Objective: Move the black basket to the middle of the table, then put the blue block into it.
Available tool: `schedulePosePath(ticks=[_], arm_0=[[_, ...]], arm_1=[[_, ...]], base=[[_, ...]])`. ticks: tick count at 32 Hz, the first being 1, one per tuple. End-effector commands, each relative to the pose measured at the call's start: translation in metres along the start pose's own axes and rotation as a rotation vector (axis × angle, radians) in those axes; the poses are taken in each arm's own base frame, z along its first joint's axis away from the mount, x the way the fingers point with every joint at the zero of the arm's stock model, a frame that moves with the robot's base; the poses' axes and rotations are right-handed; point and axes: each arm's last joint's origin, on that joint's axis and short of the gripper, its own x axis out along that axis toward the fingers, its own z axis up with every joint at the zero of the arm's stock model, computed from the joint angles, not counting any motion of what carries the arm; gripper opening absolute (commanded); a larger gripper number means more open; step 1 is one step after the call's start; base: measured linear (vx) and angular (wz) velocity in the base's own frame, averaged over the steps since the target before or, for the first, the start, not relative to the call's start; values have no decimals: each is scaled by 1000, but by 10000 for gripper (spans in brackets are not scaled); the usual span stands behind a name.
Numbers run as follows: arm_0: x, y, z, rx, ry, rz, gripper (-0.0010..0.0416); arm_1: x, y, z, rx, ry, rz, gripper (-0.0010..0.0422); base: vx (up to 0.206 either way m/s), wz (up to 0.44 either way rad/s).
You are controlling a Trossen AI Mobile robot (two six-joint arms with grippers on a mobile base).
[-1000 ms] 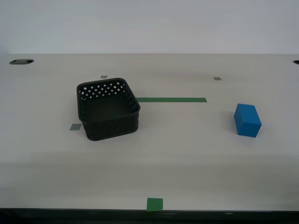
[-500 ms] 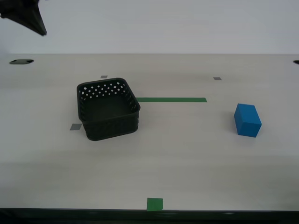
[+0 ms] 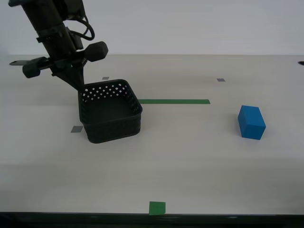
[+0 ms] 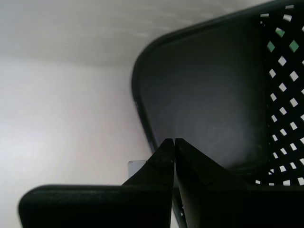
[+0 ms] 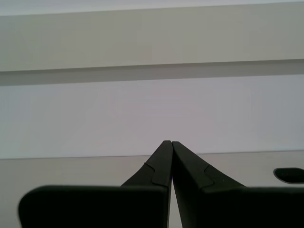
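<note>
The black basket (image 3: 110, 111) stands on the table (image 3: 190, 156), left of the middle in the exterior view. My second gripper (image 3: 80, 87) is shut and empty, with its tips just above the basket's far left corner. In the second wrist view the shut gripper (image 4: 174, 141) hangs over the basket's rim and dark inside (image 4: 213, 95). The blue block (image 3: 251, 122) lies far off at the exterior view's right. My first gripper (image 5: 171, 142) is shut and empty, faces the wall, and is out of the exterior view.
A green tape strip (image 3: 175, 101) lies behind the basket toward the middle. A green square (image 3: 157, 207) marks the front edge. Small grey tape squares lie beside the basket (image 3: 76, 128) and at the back (image 3: 221, 80). A dark hole (image 5: 289, 174) is in the tabletop.
The second arm has come into the exterior view from the upper left and dropped to the basket's far left corner. Basket and block have not moved.
</note>
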Motion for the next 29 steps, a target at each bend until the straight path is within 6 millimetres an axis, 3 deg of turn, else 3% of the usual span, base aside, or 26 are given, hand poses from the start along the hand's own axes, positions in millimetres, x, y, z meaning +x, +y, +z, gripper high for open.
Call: schedulePosePath(ticks=[1, 10, 13, 21, 26, 29], arm_0=[[1, 0, -1, -2, 11, 0, 1], [1, 0, -2, -10, 15, 0, 0], [1, 0, -2, -10, 15, 0, 0], [1, 0, -2, -10, 19, 0, 0], [1, 0, -3, -10, 25, -1, 1], [1, 0, -3, -10, 31, -1, 0]], arm_1=[[8, 1, 3, -5, 2, -1, 0], [-1, 4, -4, 21, 66, 79, 1], [-1, 5, -7, 39, 96, 92, 18], [-12, -1, 7, 59, 8, 143, 141], [-11, -2, 11, 31, -20, 131, 282], [-10, -3, 11, 20, -15, 115, 330]], base=[[0, 0], [0, 0], [0, 0], [0, 0], [0, 0], [0, 0]])
